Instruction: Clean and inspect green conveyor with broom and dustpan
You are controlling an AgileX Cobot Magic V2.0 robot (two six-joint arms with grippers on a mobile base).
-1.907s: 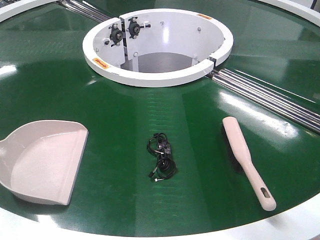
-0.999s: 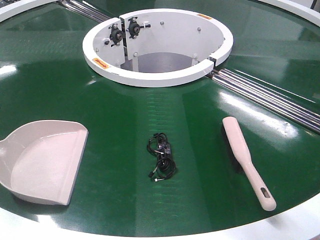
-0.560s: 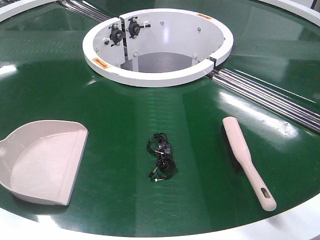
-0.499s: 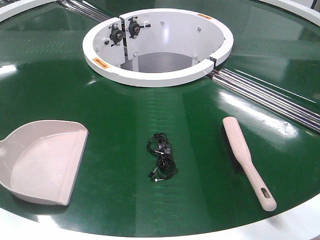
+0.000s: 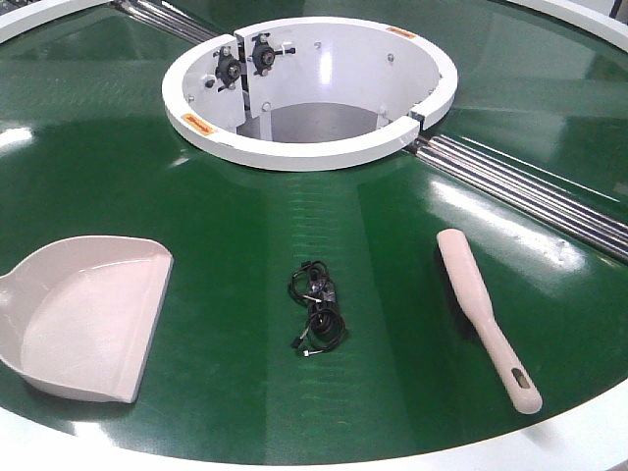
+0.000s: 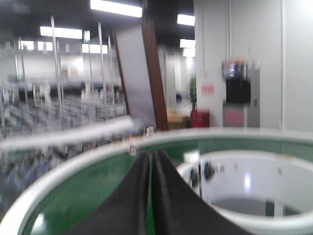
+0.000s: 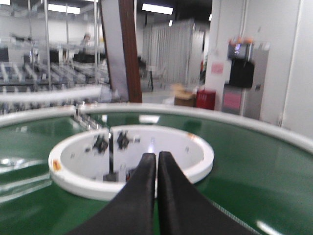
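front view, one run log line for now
left gripper: shut, empty | right gripper: shut, empty | dustpan: on green conveyor, left | broom: on belt, right | black cable: between them

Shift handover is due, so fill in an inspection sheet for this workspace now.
Surface: glossy dark-green circular conveyor belt, glare patches, no dirt discernible.
Job's things: wide beige plastic dustpan lying left, long beige hand broom lying right, both flat on the belt.
Clutter: nothing seen beyond the cable.
Grippers: left gripper and right gripper, jaws closed, empty.
Cables: black coiled cable between dustpan and broom.
Surroundings: blurred; ceiling lights overhead.
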